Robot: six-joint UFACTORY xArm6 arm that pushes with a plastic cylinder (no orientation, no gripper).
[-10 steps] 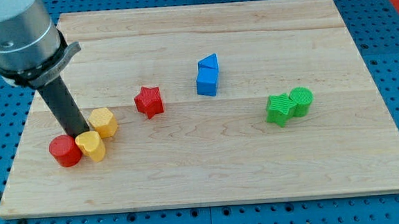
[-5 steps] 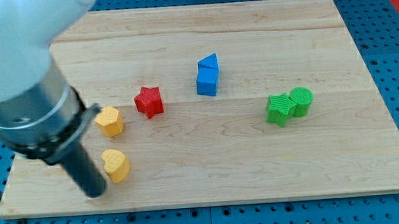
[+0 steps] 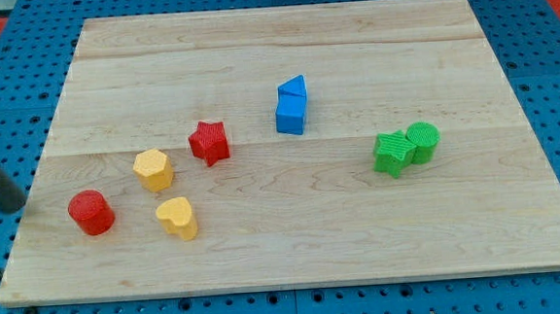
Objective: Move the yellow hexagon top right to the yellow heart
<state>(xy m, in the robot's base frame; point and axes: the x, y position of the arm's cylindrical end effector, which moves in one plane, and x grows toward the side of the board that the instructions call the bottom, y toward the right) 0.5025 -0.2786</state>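
The yellow hexagon [image 3: 152,170] lies on the wooden board [image 3: 295,244] at the view's left. The yellow heart [image 3: 177,218] lies just below it and slightly to the right, a small gap between them. My rod shows at the view's far left edge, off the board, and my tip [image 3: 12,208] ends beside the board's left edge, to the left of the red cylinder [image 3: 90,211]. The tip touches no block.
A red star [image 3: 208,142] lies right of the hexagon. A blue triangle [image 3: 294,85] and a blue cube [image 3: 289,114] touch near the middle. A green star [image 3: 392,154] and a green cylinder [image 3: 422,139] touch at the right.
My rod swept down past the yellow blocks and out to the far left, off the board. The yellow heart moved down and to the right, away from the red cylinder.
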